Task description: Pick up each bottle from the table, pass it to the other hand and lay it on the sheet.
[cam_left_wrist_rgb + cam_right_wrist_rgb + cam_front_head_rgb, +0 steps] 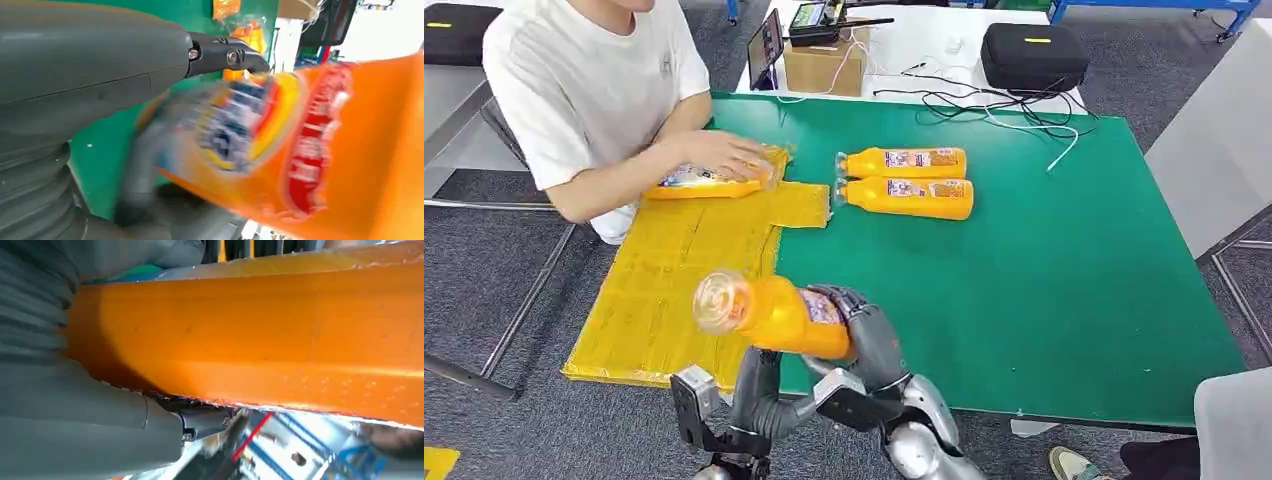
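Head view shows a person (589,95) seated at the left edge of the green table (1064,300), one hand pressing a bottle (709,180) that lies on the far end of the yellow sheet (674,290). That sheet covers the tabletop's left side and runs down to its near edge. Above the sheet's near right part, an orange bottle (774,312) is held off the surface, lying nearly level with its clear cap toward the left. The right hand (864,335) wraps its dark fingers around the bottle's base end and grasps it. The left hand (759,395) rises just under the bottle; its fingers are spread open, not closing on it. Further right, near the tabletop's far middle, two more bottles (904,180) lie side by side, touching, caps toward the sheet.
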Controlling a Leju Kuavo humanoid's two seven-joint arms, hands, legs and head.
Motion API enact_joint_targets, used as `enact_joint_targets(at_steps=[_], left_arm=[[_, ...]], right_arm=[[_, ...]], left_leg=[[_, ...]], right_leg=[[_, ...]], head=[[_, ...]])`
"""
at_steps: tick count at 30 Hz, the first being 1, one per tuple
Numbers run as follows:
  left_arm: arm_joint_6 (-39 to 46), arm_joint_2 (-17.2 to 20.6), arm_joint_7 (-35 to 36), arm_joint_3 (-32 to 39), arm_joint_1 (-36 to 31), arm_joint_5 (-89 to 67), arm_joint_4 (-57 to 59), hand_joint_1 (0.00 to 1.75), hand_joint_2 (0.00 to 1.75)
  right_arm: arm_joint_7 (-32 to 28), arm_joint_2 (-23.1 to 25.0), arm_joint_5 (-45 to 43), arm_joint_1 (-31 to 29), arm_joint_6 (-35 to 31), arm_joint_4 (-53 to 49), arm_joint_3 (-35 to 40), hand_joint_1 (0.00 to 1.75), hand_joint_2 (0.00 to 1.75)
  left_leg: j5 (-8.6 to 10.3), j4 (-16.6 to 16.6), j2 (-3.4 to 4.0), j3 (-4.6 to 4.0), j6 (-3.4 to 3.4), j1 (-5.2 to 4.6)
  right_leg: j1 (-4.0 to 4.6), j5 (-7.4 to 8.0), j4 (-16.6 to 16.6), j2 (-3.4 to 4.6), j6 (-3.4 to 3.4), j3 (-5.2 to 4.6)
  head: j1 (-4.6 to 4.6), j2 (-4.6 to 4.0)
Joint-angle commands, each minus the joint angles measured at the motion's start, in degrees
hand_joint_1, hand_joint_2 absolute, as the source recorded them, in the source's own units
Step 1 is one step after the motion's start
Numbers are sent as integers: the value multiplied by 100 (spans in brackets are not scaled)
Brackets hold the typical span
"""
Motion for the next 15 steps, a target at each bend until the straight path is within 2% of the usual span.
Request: enact_joint_targets(at_steps=[1,12,15], left_arm=[[-93,-9,44,-94,-126,235,-115,0,175],[-205,-15,81,-34,-106,518,-250,0,175],[-651,-21,426,24,-71,1080,-270,0,175]], right_arm=[[-34,33,-287,-429,99,1051,566,175,175],[-76,142,-335,-476,255,1312,798,175,175],[-112,111,-357,-508,368,1335,879,175,175]], left_leg=[[-4,1,15,13,-9,7],[-4,0,6,10,-7,3],[-4,2,10,7,-6,3]], right_leg=[[8,3,-6,12,-12,13],[3,-1,-4,4,-11,9],[3,0,-2,7,-9,4]], head=[[0,0],[0,2],[0,0]])
